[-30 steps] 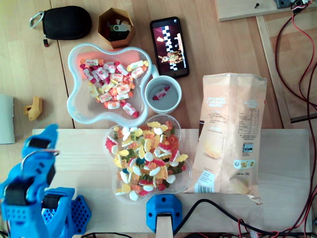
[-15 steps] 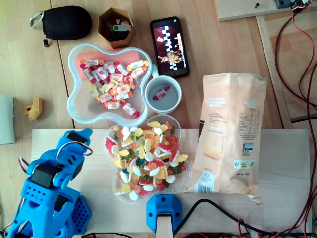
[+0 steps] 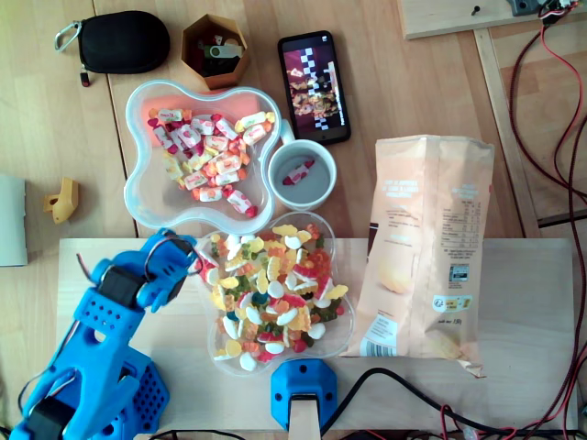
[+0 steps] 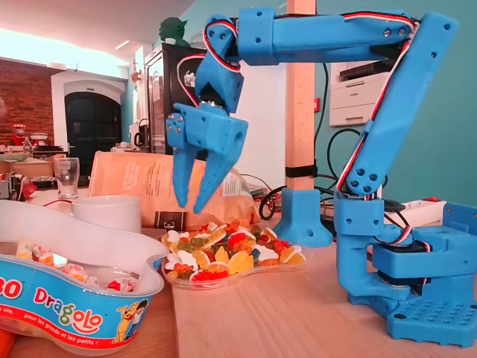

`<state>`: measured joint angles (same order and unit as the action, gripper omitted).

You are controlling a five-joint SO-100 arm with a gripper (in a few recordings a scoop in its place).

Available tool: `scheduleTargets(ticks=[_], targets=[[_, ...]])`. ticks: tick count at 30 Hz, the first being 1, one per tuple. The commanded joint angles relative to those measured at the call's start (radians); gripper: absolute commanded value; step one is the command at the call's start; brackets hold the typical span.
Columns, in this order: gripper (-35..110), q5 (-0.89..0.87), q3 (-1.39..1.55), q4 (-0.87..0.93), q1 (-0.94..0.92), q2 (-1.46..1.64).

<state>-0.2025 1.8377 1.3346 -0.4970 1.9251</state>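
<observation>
The gummy candies (image 3: 271,286) fill a clear dish (image 3: 213,342) in the middle of a pale wooden board (image 3: 514,339) that lies on the table (image 3: 55,119). In the fixed view the sweets (image 4: 231,250) are heaped in the shallow dish (image 4: 246,279).

In the overhead view the blue claw (image 3: 183,257) is at about ten o'clock from the dish's centre, over its rim. In the fixed view the claw (image 4: 191,203) hangs point-down above the near-left part of the heap. Its two fingers are spread apart with nothing between them, and their tips are clear of the sweets.

In the overhead view:
- **Eleven o'clock from the dish:** a white flower-shaped bowl (image 3: 138,188) holds wrapped candies (image 3: 209,151), and its lower edge is just beside the claw. In the fixed view it is the bowl (image 4: 67,313) printed "Dragolo".
- **Twelve o'clock:** a grey mug (image 3: 273,176) stands just beside the dish and touches the bowl's side, with one wrapped sweet inside it.
- **Past the mug, also at twelve:** a phone (image 3: 315,87) lies with its screen lit.
- **Three o'clock:** a tan snack bag (image 3: 422,247) lies flat, close to the dish.
- **Far off, from eleven to twelve:** a brown hexagonal pot (image 3: 214,50) and a black pouch (image 3: 119,41).
- **Ten o'clock, well apart:** a small yellow piece (image 3: 61,200).
</observation>
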Motion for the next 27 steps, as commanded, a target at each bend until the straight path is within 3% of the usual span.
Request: scheduleTargets(ticks=[1, 13, 27], targets=[[9, -0.023, -0.123, -0.002, -0.006, -0.008], [17, -0.026, -0.293, -0.002, 0.0, -0.189], [22, -0.129, -0.307, -0.005, 0.144, -0.324]])
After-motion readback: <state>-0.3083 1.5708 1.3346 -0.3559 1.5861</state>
